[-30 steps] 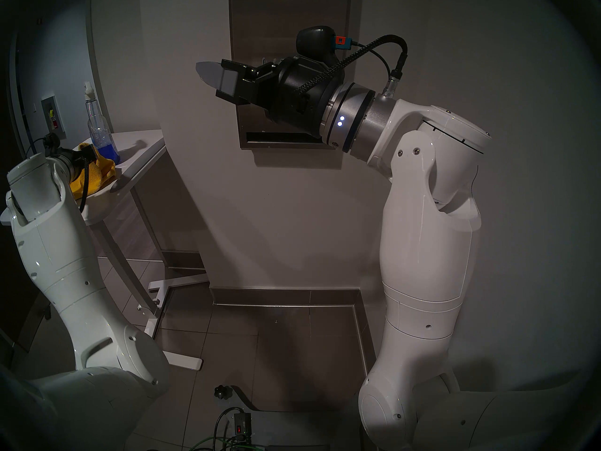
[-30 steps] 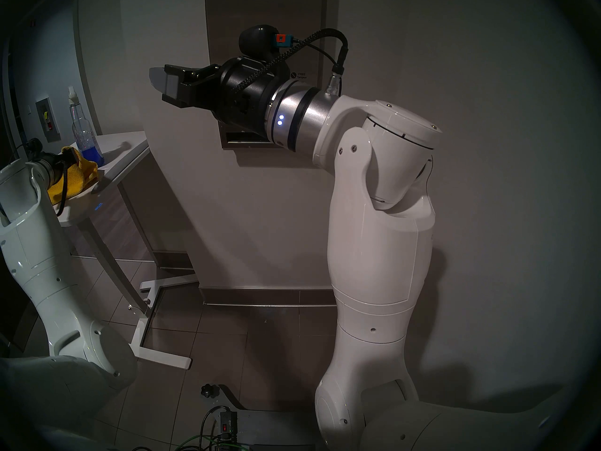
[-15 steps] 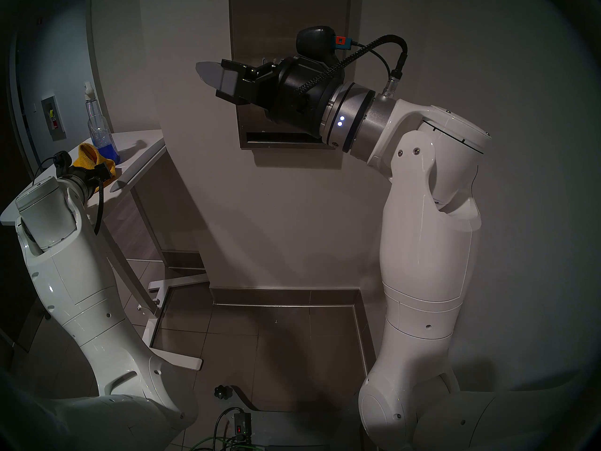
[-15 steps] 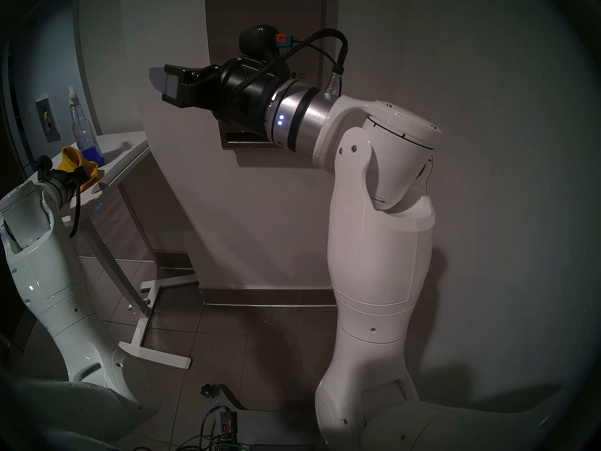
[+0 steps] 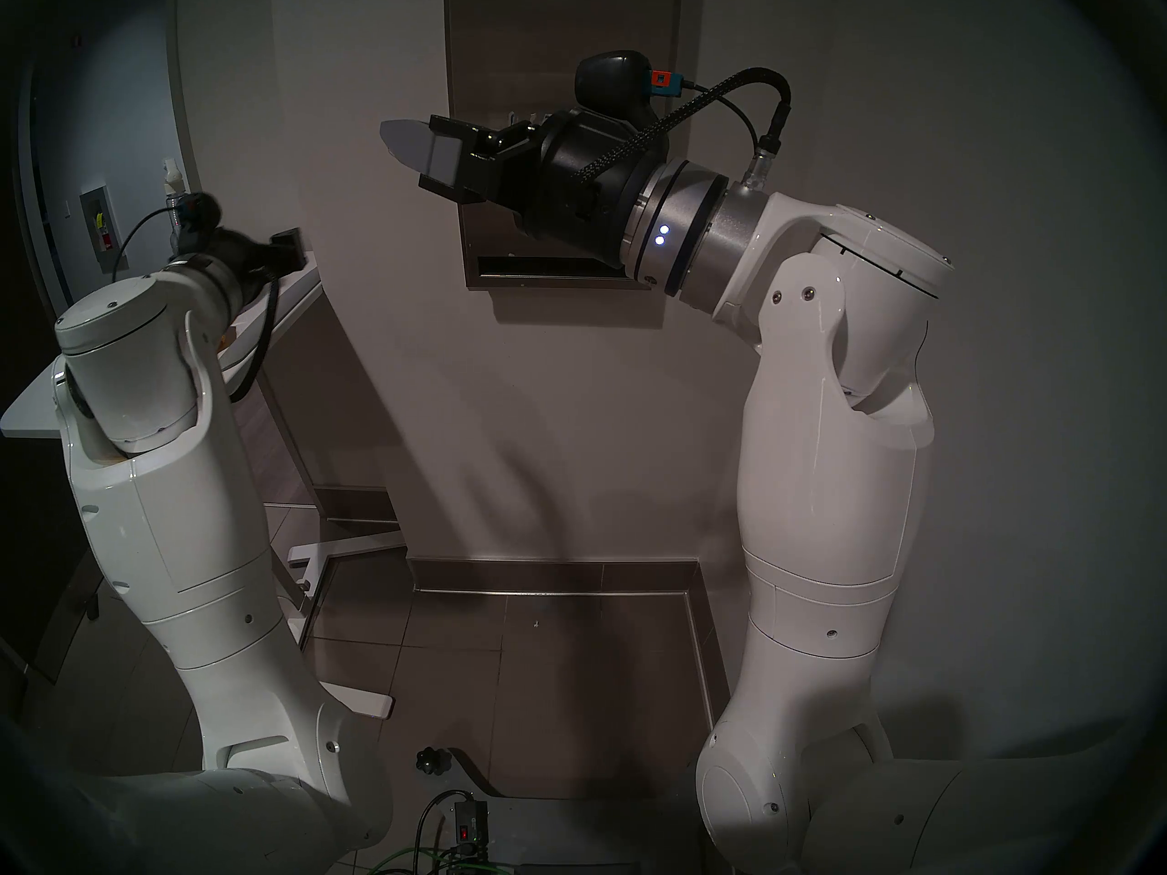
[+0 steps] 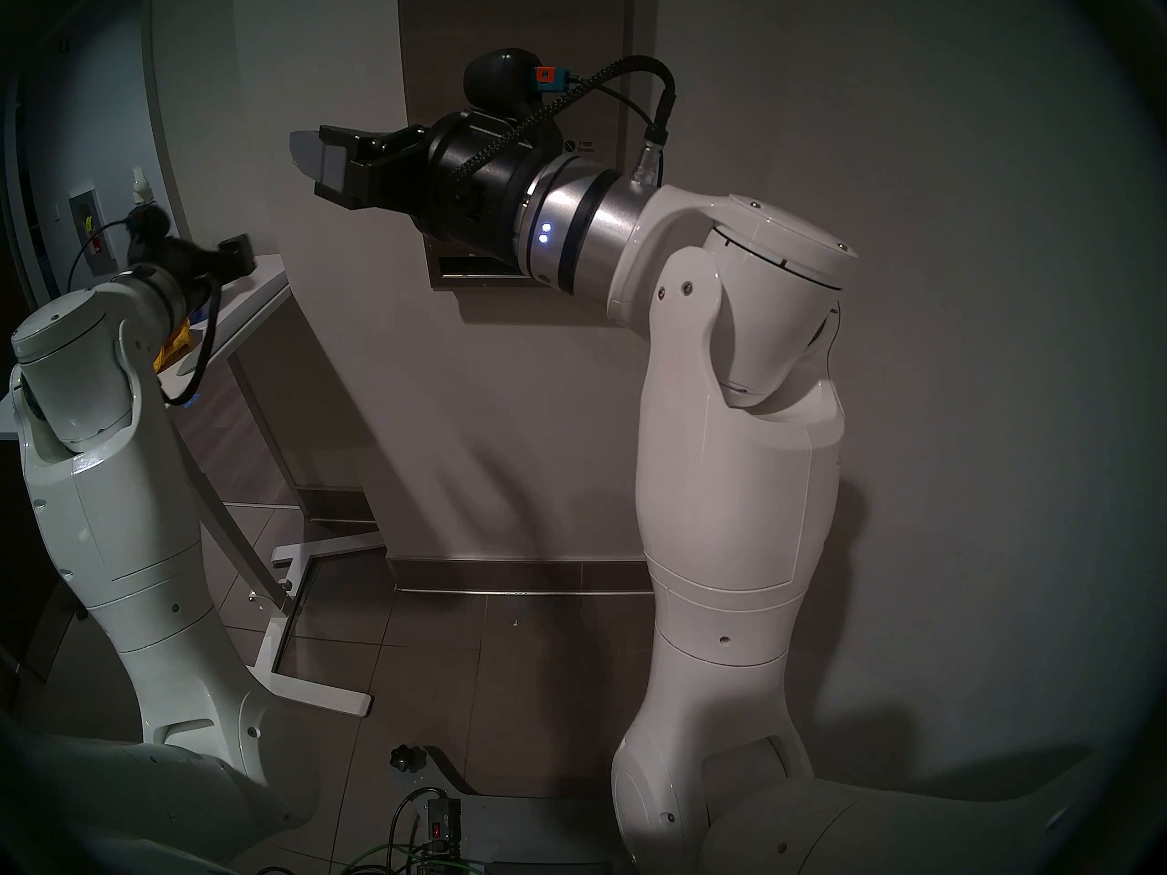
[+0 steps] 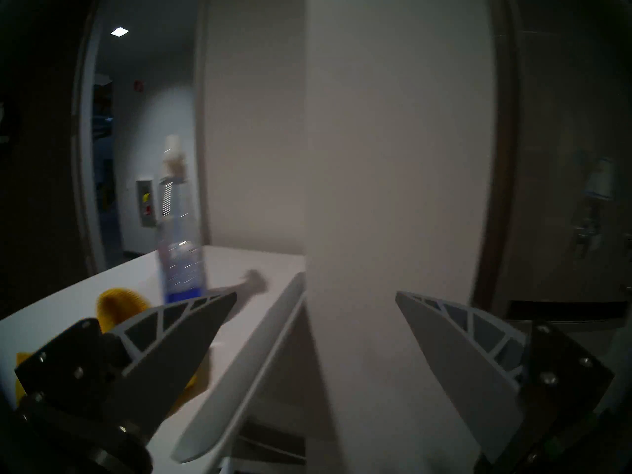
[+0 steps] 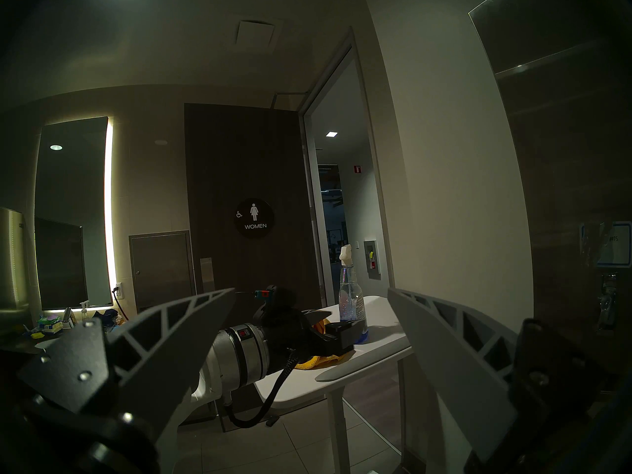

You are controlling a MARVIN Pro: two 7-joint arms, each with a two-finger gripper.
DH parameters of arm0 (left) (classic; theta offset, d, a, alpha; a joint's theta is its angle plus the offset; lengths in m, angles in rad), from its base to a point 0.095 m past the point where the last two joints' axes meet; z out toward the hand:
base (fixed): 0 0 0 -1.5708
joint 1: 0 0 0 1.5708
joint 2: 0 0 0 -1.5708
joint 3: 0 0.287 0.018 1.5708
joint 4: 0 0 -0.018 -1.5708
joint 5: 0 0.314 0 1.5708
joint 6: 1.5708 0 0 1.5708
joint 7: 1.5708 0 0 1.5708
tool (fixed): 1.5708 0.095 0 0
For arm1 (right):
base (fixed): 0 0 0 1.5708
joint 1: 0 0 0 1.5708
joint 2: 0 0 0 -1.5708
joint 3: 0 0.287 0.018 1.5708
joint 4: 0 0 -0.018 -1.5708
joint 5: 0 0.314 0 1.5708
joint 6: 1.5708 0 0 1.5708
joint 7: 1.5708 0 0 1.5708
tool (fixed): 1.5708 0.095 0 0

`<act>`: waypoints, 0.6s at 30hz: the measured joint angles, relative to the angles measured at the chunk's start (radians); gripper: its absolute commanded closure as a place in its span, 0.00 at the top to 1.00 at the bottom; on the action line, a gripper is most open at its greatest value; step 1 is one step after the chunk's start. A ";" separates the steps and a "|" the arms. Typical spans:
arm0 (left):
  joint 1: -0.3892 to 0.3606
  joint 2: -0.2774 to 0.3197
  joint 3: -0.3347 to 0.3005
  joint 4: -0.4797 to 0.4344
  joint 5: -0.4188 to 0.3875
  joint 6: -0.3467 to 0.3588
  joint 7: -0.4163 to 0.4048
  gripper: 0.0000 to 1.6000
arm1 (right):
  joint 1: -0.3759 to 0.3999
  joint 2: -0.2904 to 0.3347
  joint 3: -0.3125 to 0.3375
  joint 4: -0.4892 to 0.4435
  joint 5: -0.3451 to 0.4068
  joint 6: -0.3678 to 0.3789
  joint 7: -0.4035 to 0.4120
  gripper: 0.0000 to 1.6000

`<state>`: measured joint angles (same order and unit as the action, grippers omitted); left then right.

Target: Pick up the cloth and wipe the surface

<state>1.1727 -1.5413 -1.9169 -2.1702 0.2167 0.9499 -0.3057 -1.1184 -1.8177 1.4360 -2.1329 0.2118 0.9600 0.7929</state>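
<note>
- Lying on the white table [image 7: 68,302], the cloth [image 7: 118,304] sits just below and left of our left gripper [image 7: 316,326], whose fingers stand apart and empty.
- We risk knocking the spray bottle [image 7: 179,258], upright just beside the cloth, if we reach back carelessly.
- Our right gripper [image 8: 311,326], fingers apart and empty, hangs before the steel panel [image 5: 562,27]; wiping there without cloth would scuff it.
- We read "WOMEN" on the door sign [image 8: 253,218] and "FREE Tampon" [image 6: 586,147] on the panel.

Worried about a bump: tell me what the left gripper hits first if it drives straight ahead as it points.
Most likely the white wall corner: it fills the gap between the open jaws of the left gripper. The spray bottle and yellow cloth sit off to the side. Depth is unclear.
</note>
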 measured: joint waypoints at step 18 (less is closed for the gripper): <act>0.147 0.079 0.259 0.011 0.073 -0.249 -0.046 1.00 | 0.000 0.000 0.000 -0.001 0.000 0.000 -0.001 0.94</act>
<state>1.3201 -1.4621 -1.6581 -2.1589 0.2896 0.7013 -0.3513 -1.1183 -1.8173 1.4360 -2.1335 0.2123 0.9600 0.7923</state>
